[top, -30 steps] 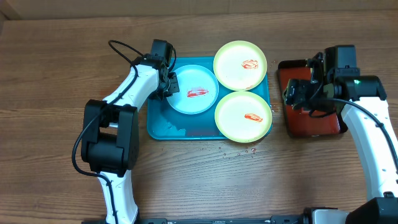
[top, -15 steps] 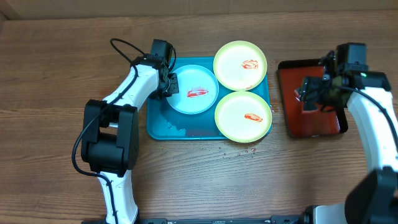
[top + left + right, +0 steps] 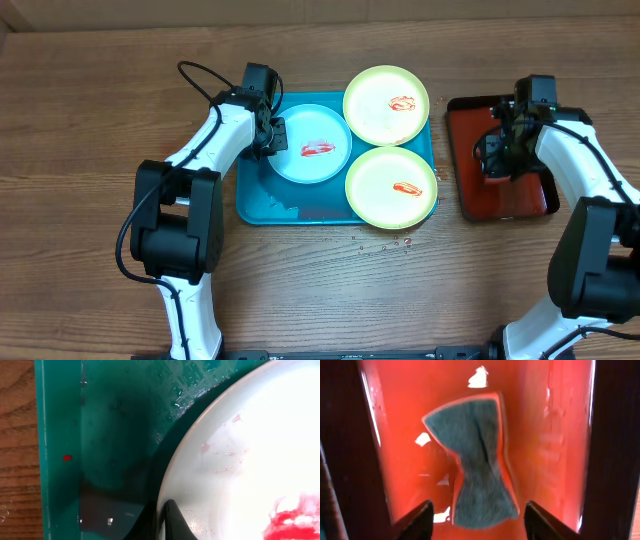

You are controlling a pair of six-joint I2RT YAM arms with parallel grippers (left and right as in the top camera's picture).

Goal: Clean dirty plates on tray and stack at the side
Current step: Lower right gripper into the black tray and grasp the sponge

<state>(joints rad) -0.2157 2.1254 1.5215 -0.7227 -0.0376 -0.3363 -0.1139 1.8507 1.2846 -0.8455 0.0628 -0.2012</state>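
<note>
Left jaws: pressed together, sitting at the rim of the pale blue plate [image 3: 310, 143], with one fingertip [image 3: 172, 520] lying on the rim's edge. I cannot tell whether the rim is actually being pinched between them. The plate is lying in the turquoise tray [image 3: 255, 205], whose wet floor is showing just beside these jaws. A red smear [image 3: 318, 150] is sitting on the plate just ahead of them. Beyond the blue plate, one yellow-green plate [image 3: 386, 105] and the other yellow-green plate [image 3: 391, 187] are lying just beside it, perhaps touching.

Right jaws: spread, hanging over the red tray [image 3: 480, 195]. The grey sponge [image 3: 477, 465] is lying directly below and between them, touching neither finger.

Risks, as I judge them:
- The sponge is lying askew and is waisted in the middle. If I am descending off centre, I may be catching only a corner, and it could drop out on the way across.
- My left hold looks shallow and the tray is wet. Under scrubbing pressure the blue plate may be sliding or tipping into its neighbours.
</note>
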